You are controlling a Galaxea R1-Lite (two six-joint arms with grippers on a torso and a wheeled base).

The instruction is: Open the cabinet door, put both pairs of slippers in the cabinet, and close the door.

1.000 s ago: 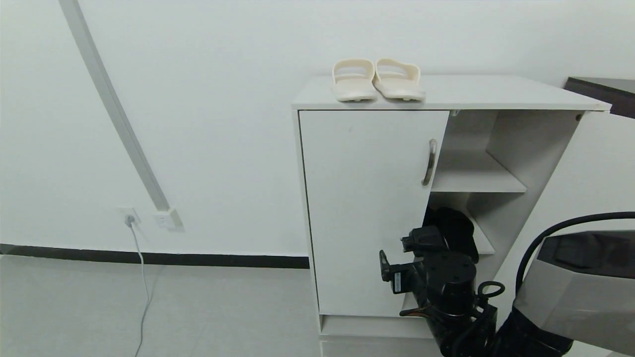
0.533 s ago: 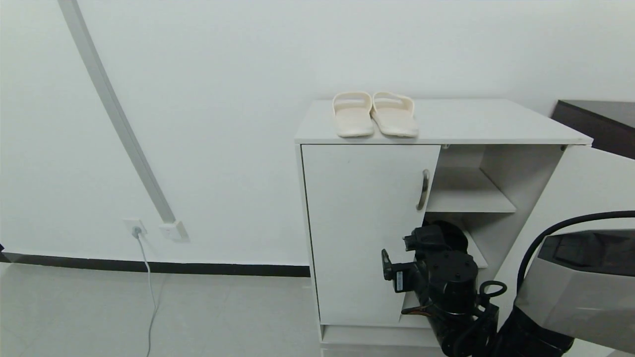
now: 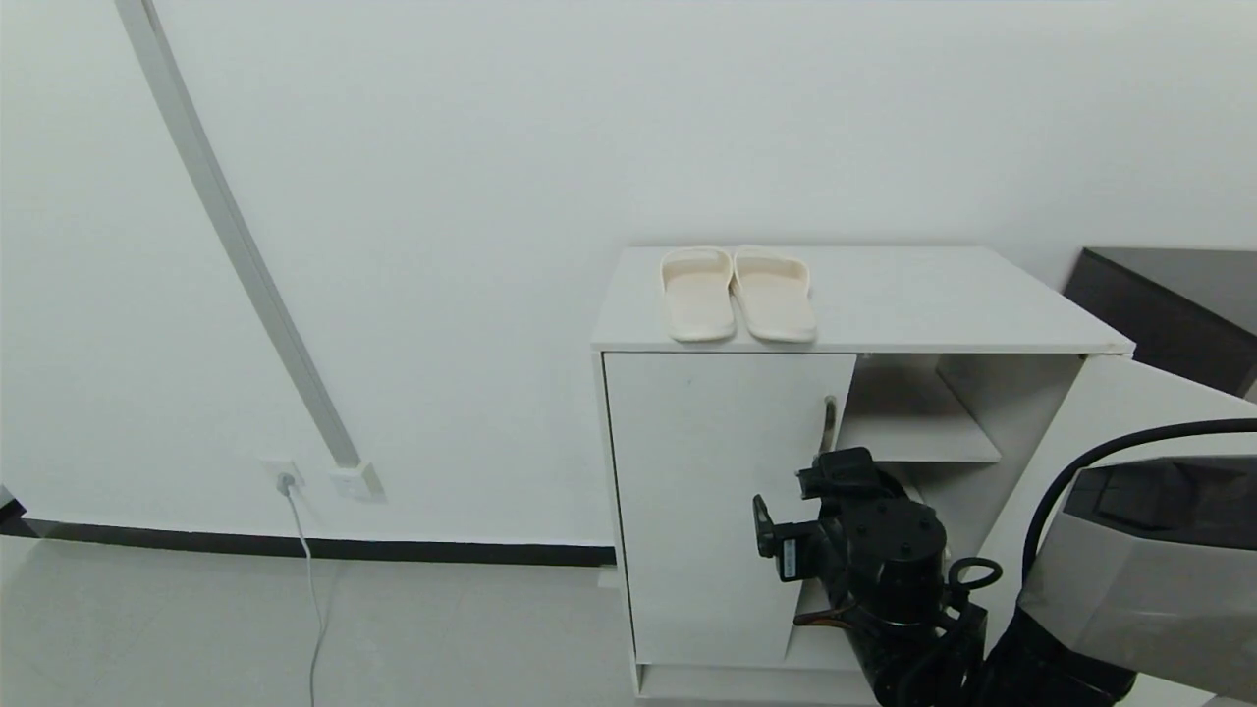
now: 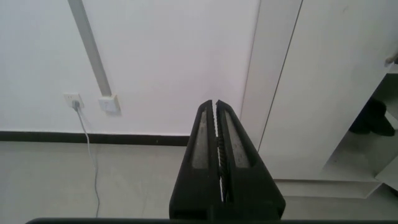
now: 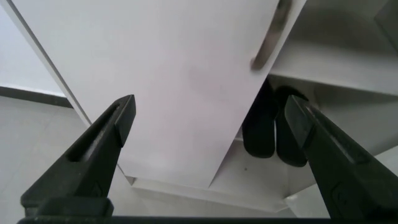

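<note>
We face the cabinet (image 3: 884, 295), its right door (image 3: 1129, 422) swung open. The cream slippers (image 3: 737, 293) sit on its top near the front edge, side by side, long axes running front to back. The black slippers (image 5: 277, 124) stand on a lower shelf inside (that pair looks done). Our right gripper (image 5: 210, 106), spread wide and empty, hangs low before the opening, so the cream pair lies well above it, slightly left. Our left gripper (image 4: 216, 109) is clenched on nothing and, we judge, farther off.
</note>
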